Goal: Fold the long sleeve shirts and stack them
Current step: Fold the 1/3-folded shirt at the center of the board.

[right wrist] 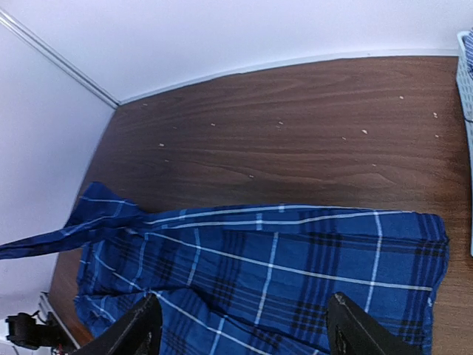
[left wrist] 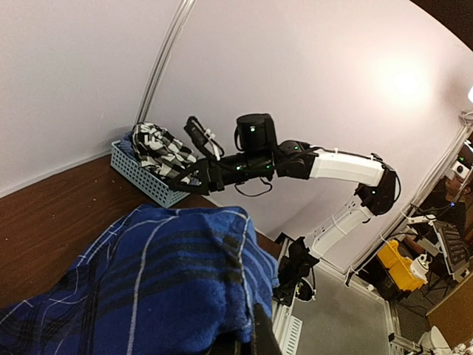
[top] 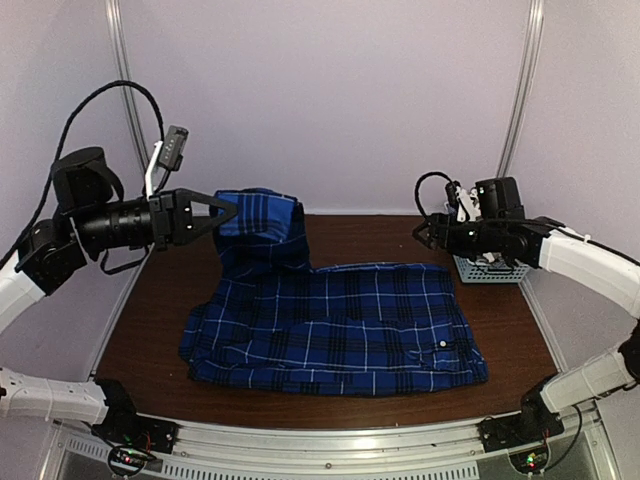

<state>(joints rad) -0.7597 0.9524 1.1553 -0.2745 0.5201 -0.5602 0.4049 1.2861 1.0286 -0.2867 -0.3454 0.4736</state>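
A royal-blue plaid shirt lies spread across the middle of the table. One sleeve rises from its back left corner to my left gripper, which is shut on the sleeve's end and holds it above the table. In the left wrist view the blue cloth drapes over the closed fingers. My right gripper hangs open and empty over the shirt's back right edge, its fingertips wide apart. A black-and-white check shirt sits bunched in the basket.
A small grey slotted basket stands at the back right of the table, partly under my right arm. Its rim shows at the right wrist view's edge. Bare brown tabletop runs behind the shirt to the back wall.
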